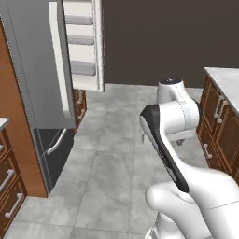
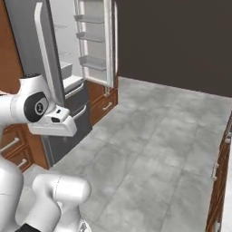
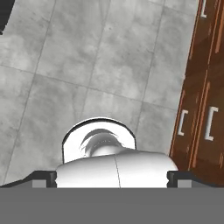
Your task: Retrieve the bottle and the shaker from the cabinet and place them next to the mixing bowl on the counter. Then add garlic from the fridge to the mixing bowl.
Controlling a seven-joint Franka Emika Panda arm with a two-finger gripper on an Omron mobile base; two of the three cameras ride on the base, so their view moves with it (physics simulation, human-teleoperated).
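Now the fridge (image 2: 68, 54) stands open, shelves bare as far as visible; garlic, bowl, bottle and shaker out of sight. Hand (image 3: 112, 177) open, empty, over floor (image 3: 87, 65). Garlic step apparently pending.

one open fridge (image 2: 68, 68), three door shelves (image 2: 93, 62)

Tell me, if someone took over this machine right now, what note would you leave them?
Gripper: open, holding nothing, pointing down at the grey floor beside wooden cabinet doors.
Fridge: door swung open, ahead on the left; the door shelves look bare. Garlic not spotted from here.
Bottle, shaker and mixing bowl: out of sight, so that step can't be confirmed.
Left: approach the fridge, take the garlic, drop it in the bowl.
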